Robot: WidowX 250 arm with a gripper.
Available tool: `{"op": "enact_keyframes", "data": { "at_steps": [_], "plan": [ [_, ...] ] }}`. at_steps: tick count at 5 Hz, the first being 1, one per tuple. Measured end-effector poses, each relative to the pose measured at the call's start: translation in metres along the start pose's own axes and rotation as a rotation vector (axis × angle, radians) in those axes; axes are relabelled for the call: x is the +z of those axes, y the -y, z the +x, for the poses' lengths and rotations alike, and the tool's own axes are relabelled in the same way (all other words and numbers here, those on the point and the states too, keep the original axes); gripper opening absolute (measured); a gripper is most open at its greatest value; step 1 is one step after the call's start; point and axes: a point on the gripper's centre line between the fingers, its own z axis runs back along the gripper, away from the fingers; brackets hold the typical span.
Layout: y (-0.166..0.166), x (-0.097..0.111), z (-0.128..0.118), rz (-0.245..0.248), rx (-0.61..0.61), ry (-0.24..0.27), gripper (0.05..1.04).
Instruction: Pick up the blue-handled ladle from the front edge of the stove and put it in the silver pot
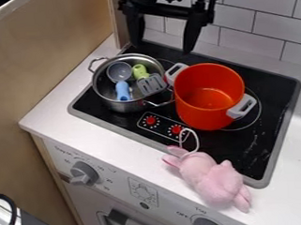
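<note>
We see a white toy-kitchen counter (71,108) with a wooden panel (51,67) rising along its left side and a white tiled wall (256,25) at the far side. Set into the counter is a black stovetop (242,148) with a grey border. At the far side, left of the middle, we see the black gripper (164,37) hanging point-down over the stovetop's far part, its fingers wide apart, nearest to the two pots.

On the stovetop, right of the gripper and nearer to us, stands an orange pot (206,107) with two light grey handles. A metal pot (118,105) stands upright just beside it, to the left. A pink plush toy (212,175) lies across the stovetop's near border and the counter, its ears toward the far left and a white loop (190,137) reaching onto the stovetop.

In the metal pot we find a blue-handled ladle (119,71) on the left and a grey slotted spatula (152,84) with a green handle on the right. Smallest are two red dials (152,120) on the stovetop's near part.
</note>
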Motion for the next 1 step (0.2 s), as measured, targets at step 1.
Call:
{"op": "enact_keyframes", "data": {
  "at_steps": [1],
  "plan": [
    [0.0001,-0.0004,0.0000,0.001,0.000,-0.001,0.999]
  ]
}}
